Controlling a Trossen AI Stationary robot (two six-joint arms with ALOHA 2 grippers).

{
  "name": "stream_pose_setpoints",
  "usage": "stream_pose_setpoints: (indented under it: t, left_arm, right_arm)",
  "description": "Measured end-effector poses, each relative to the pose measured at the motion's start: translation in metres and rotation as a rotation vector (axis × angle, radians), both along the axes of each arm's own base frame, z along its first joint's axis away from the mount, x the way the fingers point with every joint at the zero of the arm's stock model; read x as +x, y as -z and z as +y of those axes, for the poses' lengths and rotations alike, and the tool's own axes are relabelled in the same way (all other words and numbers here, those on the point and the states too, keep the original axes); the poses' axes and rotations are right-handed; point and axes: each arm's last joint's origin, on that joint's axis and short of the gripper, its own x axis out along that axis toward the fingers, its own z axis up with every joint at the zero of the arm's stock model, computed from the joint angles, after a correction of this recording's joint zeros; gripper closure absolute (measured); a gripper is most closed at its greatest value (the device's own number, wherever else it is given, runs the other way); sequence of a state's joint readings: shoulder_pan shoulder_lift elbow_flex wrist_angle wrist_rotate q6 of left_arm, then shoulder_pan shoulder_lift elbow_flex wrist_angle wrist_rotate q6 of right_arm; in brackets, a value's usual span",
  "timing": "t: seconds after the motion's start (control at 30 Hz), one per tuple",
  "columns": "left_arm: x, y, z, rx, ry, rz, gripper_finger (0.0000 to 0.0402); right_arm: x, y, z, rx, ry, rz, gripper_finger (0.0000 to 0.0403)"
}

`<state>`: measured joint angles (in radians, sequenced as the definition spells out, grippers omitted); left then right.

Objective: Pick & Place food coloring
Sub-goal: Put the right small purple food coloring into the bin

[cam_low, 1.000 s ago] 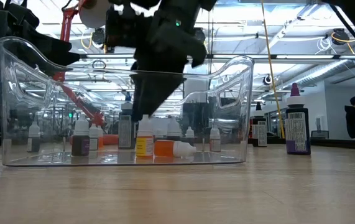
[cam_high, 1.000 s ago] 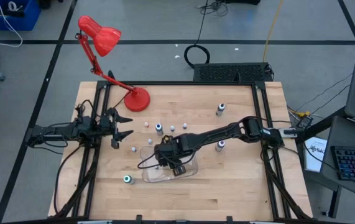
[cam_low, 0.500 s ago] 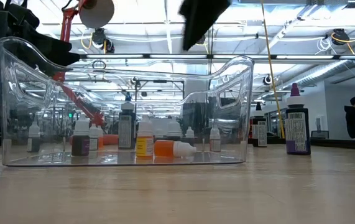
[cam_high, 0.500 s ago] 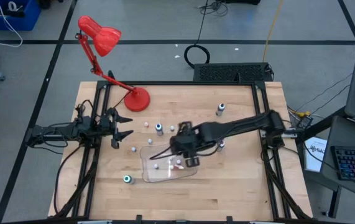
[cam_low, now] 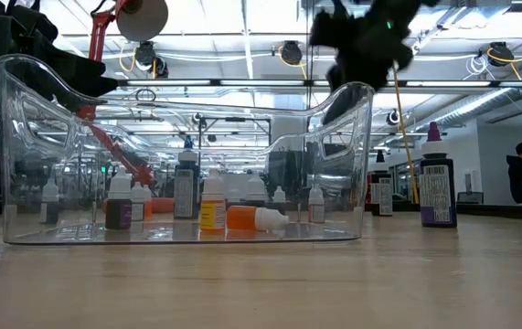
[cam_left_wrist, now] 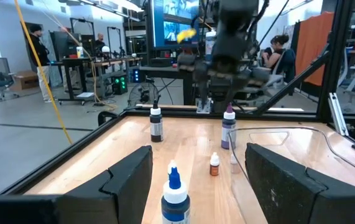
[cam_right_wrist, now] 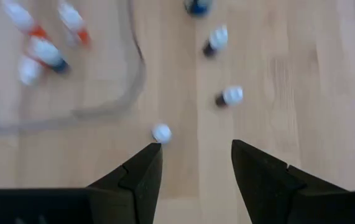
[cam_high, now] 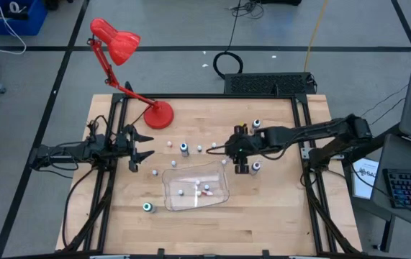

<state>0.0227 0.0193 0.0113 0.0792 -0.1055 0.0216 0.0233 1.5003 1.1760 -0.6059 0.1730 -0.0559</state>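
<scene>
Food coloring (cam_high: pixel 183 149): tiny dropper bottles, white-capped, dark, blue or orange below. Some lie in the clear tray (cam_high: pixel 219 198); others stand scattered on the table (cam_high: pixel 277 216) beyond it. Judged light, rigid, smooth and easily toppled; best pinched across the body just under the cap. Right gripper (cam_high: pixel 242 157) hovers beside the tray's far corner, jaws apart, holding nothing. Left gripper (cam_high: pixel 142 150) waits at the table's left edge, jaws wide, empty
</scene>
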Motion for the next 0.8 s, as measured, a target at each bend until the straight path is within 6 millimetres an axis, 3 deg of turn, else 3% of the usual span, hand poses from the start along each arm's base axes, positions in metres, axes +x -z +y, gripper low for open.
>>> stream_pose_setpoints:
  t: [0.2,0.6,0.8]
  left_arm:
    - [0.000,0.000,0.000,0.000,0.000,0.001,0.0144]
    - [0.000,0.000,0.000,0.000,0.000,0.001,0.0144]
    - [0.000,0.000,0.000,0.000,0.000,0.000,0.0144]
  right_arm:
    - [-0.003,0.034,-0.019,0.049,0.015,0.027,0.0224]
    - [0.017,0.075,-0.017,0.113,-0.042,0.077,0.0226]
    - [0.022,0.083,-0.016,0.141,-0.053,0.076,0.0223]
